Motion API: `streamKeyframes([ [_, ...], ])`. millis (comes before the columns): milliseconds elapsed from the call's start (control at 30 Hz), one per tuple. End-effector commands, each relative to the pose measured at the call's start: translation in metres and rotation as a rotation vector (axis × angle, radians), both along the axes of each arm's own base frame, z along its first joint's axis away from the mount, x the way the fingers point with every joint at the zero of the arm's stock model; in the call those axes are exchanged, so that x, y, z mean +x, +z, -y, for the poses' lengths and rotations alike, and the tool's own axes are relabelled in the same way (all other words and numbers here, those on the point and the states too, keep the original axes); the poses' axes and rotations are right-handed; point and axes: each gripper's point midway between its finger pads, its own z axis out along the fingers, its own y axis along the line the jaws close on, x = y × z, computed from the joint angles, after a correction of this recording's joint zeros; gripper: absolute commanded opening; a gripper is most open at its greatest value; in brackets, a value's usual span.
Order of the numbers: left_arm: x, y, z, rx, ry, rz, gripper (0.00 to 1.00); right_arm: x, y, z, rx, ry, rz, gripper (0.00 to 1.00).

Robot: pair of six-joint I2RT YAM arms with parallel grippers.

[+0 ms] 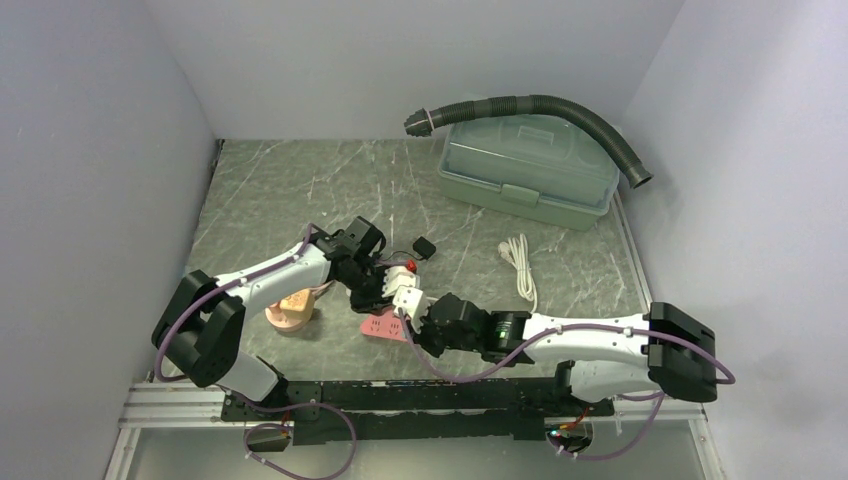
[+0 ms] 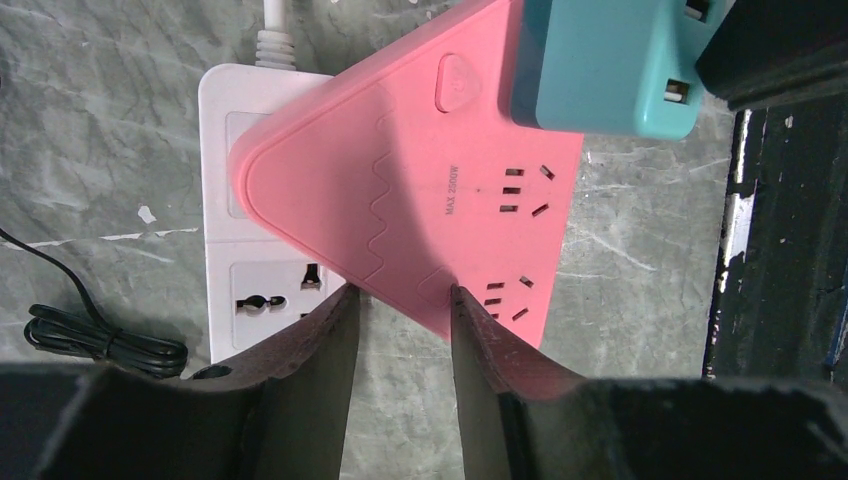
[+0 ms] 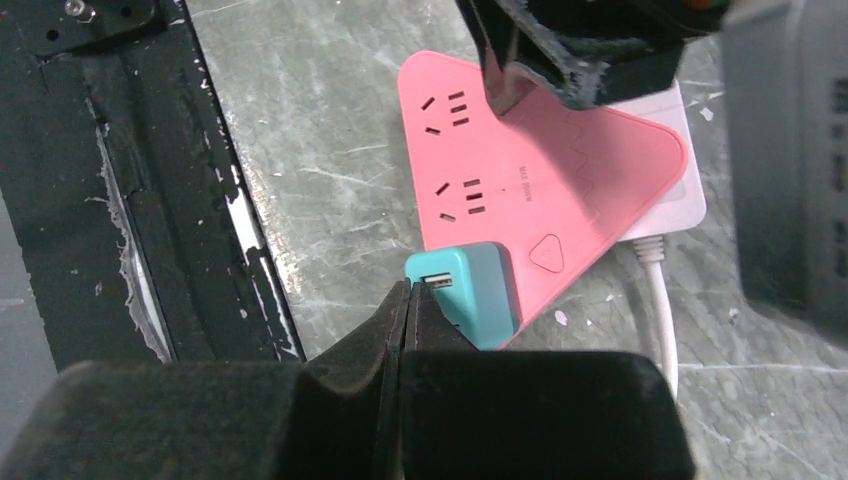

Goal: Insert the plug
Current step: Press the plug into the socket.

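A pink triangular power strip (image 2: 420, 190) lies partly on top of a white power strip (image 2: 262, 290). A teal plug (image 2: 600, 65) sits on the pink strip next to its switch, and I cannot tell how deep it is seated. My left gripper (image 2: 400, 295) is open, its fingertips at the pink strip's near edge with bare table between them. My right gripper (image 3: 410, 290) is shut with nothing between its fingers, the tip against the teal plug's (image 3: 470, 295) outer side. In the top view both grippers, left (image 1: 385, 298) and right (image 1: 417, 328), meet over the pink strip (image 1: 383, 328).
A black frame rail (image 3: 130, 200) runs close beside the pink strip. A thin black cable bundle (image 2: 100, 340) lies left of the white strip. A coiled white cable (image 1: 519, 265), a black adapter (image 1: 424, 247), a peach object (image 1: 291, 312) and a green box with a hose (image 1: 525, 170) are on the table.
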Motion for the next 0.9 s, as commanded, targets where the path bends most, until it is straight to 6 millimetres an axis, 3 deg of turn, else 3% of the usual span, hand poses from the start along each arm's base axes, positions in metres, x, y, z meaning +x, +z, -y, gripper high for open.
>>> streamKeyframes([
  [0,-0.003,0.000,0.003,-0.015,-0.009,-0.013,0.42,0.005,-0.010,0.004,-0.064,0.004,0.028,0.00],
  [233,-0.004,-0.002,0.002,-0.010,-0.031,-0.010,0.39,0.010,-0.030,0.020,-0.177,-0.027,0.027,0.00],
  [533,-0.008,-0.005,-0.005,0.007,-0.054,-0.001,0.37,0.008,-0.043,0.022,-0.191,-0.077,-0.041,0.00],
  [633,-0.008,0.000,-0.002,-0.005,-0.034,-0.002,0.40,0.008,-0.026,0.016,-0.100,-0.075,-0.021,0.00],
  [867,0.005,0.033,0.009,-0.049,0.059,0.003,0.62,0.030,0.049,-0.007,0.081,-0.072,0.121,0.23],
])
